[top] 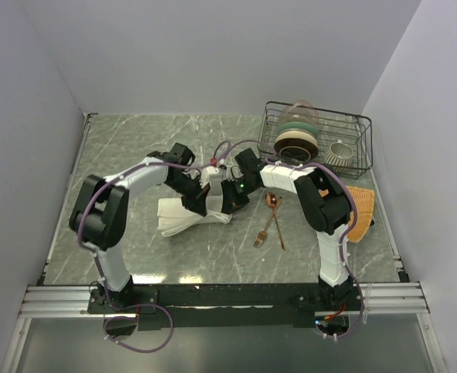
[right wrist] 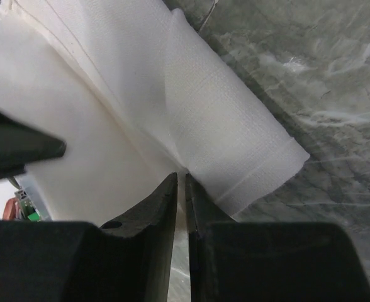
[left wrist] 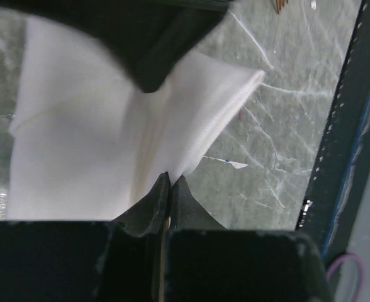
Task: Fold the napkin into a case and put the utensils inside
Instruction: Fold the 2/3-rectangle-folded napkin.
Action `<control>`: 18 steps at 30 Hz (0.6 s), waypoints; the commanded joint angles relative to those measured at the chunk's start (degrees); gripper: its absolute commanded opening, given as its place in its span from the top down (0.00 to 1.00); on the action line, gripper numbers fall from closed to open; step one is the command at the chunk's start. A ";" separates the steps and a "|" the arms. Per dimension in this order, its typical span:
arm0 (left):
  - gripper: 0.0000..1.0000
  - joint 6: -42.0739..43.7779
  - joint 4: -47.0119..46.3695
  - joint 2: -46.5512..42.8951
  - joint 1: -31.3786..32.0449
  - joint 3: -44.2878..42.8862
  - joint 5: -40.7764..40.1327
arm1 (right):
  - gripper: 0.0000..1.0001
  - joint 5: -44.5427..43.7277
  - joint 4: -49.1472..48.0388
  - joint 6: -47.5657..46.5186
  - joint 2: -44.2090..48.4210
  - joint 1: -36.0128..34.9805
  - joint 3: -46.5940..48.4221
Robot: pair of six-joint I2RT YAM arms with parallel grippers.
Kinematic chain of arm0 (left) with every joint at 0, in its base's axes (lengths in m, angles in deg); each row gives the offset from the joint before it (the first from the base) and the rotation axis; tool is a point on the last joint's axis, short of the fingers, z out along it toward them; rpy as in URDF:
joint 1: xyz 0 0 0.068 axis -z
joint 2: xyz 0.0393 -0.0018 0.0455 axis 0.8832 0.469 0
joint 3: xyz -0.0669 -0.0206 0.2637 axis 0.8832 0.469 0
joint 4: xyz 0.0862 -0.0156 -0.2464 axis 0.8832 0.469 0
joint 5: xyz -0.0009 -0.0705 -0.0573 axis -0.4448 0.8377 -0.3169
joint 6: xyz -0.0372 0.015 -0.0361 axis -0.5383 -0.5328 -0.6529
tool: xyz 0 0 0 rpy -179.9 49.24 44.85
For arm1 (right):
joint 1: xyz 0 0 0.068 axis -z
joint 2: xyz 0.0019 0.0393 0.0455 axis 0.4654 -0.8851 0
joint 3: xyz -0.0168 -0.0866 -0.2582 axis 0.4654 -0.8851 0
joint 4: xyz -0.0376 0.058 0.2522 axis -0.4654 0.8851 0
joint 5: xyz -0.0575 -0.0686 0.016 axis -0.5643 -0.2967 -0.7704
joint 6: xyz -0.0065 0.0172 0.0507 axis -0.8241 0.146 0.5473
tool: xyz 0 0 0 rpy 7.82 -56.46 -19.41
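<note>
Two arms hold the part-folded napkin (top: 178, 219) near its right end, mid-table.

The cloth lies as a long white band, its long axis running left to right, and most of it stretches leftward from the claws. The left gripper (left wrist: 166, 187) is closed tight on a cloth edge. The right gripper (right wrist: 180, 184), just beside it, is closed to a sliver with cloth nipped between. The utensils (top: 271, 221) lie crossed just to the right, nearer the right arm. The table (top: 135, 148) is grey marble, with a wire rack (top: 361, 144) at far right and pale walls around.

Soft even light, blurry wrist close-ups
</note>
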 commanded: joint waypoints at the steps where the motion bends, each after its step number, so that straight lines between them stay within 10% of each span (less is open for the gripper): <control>1: 0.99 1.96 8.58 7.09 -3.52 -7.16 9.86 | 0.81 -7.79 1.08 -3.72 -2.42 0.48 0.22; 18: 0.99 -1.12 15.18 27.14 -11.79 -15.08 16.37 | 0.69 -7.45 1.00 -4.95 3.46 0.83 0.04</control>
